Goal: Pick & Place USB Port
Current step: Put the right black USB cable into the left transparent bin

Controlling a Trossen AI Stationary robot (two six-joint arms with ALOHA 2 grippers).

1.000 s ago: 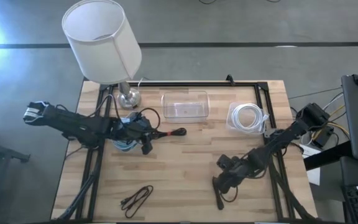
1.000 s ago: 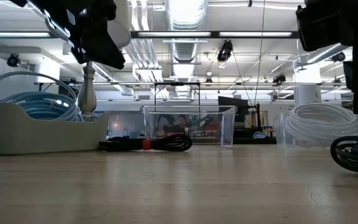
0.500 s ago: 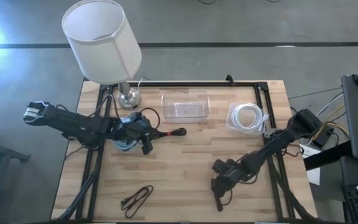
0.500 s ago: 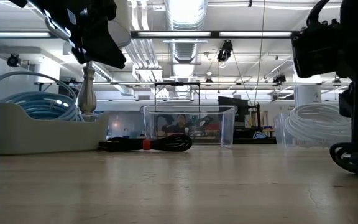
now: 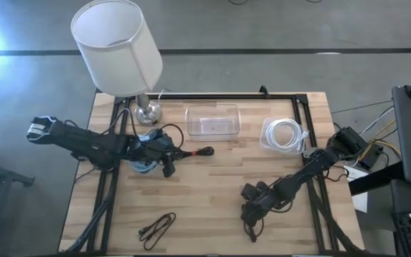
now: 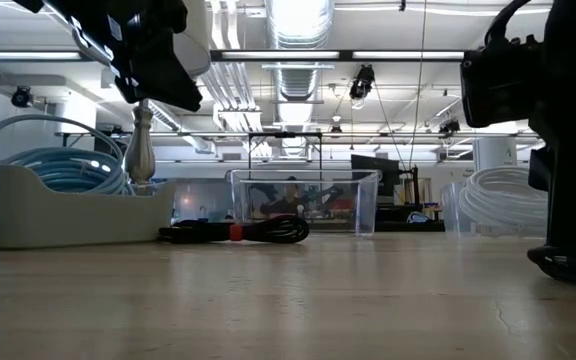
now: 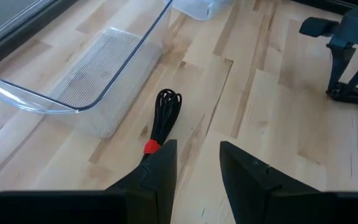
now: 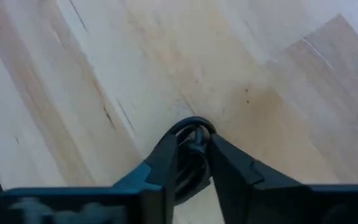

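A black coiled cable (image 8: 191,132) lies on the wooden table (image 5: 212,193) near its front right. My right gripper (image 5: 250,216) stands over it, pointing steeply down, shut on the coil. A second black cable with a red band (image 7: 164,118) lies mid-table beside the clear bin (image 5: 212,120). My left gripper (image 7: 197,163) hovers open just short of that cable, nothing between its fingers. In the low view the right arm covers most of its cable (image 6: 568,266). My right gripper pinches the black cable's coiled end (image 8: 192,127) between its two fingers (image 8: 164,155), coming from above and slanting down. The coil rests on the table; its strands bunch in the narrow gap between the fingers.
A lamp (image 5: 116,46) stands at the far left, with a tray of blue cable (image 6: 58,195) by its foot. A white cable coil (image 5: 282,135) sits at the far right. Another black cable (image 5: 157,228) lies near the front left.
My right gripper has come down onto the black coiled cable and edged slightly toward the table's left. In the low view the arm now hides most of the cable, which has stayed on the table.
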